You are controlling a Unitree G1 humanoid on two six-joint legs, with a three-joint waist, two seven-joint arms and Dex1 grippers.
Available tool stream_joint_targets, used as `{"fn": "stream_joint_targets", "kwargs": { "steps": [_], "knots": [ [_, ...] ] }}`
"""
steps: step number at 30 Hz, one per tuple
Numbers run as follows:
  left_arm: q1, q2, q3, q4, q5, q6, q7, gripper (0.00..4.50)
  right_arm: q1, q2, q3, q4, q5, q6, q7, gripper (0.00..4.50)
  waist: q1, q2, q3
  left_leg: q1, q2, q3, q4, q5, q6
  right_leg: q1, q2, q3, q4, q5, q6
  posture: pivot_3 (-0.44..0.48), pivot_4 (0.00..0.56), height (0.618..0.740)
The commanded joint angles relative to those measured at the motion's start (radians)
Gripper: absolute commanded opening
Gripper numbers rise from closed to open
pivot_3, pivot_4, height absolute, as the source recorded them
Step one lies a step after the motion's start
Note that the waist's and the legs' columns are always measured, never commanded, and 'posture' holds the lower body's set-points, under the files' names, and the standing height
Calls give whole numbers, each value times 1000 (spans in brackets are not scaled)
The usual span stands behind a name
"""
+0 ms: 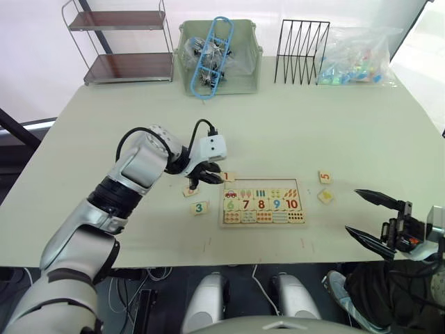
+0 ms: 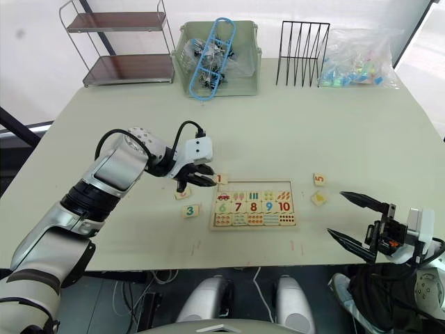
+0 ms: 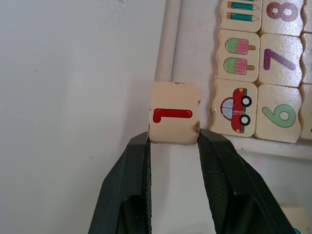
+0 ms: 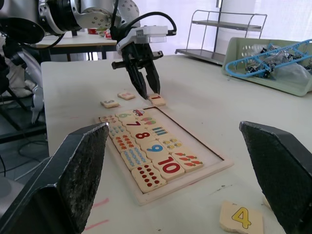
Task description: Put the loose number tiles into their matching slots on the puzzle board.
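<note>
The left pincer (image 3: 173, 141) is gripping the 1 tile (image 3: 174, 119) between its two black fingers, holding it at the board's (image 1: 263, 224) top left corner, just over the frame edge beside the car picture. The right pincer (image 1: 367, 217) is hanging wide open and empty off the near right of the surface (image 1: 348, 132), well apart from the board.

Five loose tiles are showing in all. Besides the 1, the 3 tile (image 1: 199, 207) is lying flat to the left of the board, and another tile (image 1: 190, 190) is sitting just under the left pincer, its digit hidden. The 5 tile (image 1: 325, 177) is resting to the right of the board, with the 4 tile (image 4: 241, 217) just nearer the robot, tilted askew.

The board is lying near the front edge of the surface, carrying three filled rows: pictures, the numbers 6 to 10, and dots. The slots (image 2: 257, 186) above them are standing empty.

Four things are lining the far edge: a two-tier metal shelf (image 1: 124, 42), a pale green bin (image 1: 220, 49) with a blue hanger (image 1: 211, 56) sticking out, a black wire rack (image 1: 302, 51), and a clear bag (image 1: 358, 56) of coloured pieces. None is crowding the board.
</note>
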Motion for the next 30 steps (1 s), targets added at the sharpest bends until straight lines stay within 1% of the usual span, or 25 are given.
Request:
{"fn": "stream_joint_targets", "kwargs": {
  "steps": [1,8,19,30],
  "knots": [
    [-19,7,-6,-73,4,43,-18,907,-4,0,-4,-43,10,-4,-11,4500,0,0,0,0,0,0,0,0,0,0,0,0,0,0,0,0,150,740],
    [-12,32,-29,-81,38,47,-13,907,-5,-5,-1,-53,10,5,-20,4500,0,0,0,0,0,0,0,0,0,0,0,0,0,0,0,0,150,740],
    [-47,-10,-64,-62,69,83,-9,907,2,-7,-5,-64,10,8,-29,4500,1,0,0,0,0,0,0,0,0,0,0,0,0,0,0,0,150,740],
    [-53,-19,-77,-75,81,93,-18,907,14,-4,-3,-75,11,7,-39,4500,0,0,0,0,0,0,0,0,0,0,0,0,1,0,0,0,150,740]
  ]
}}
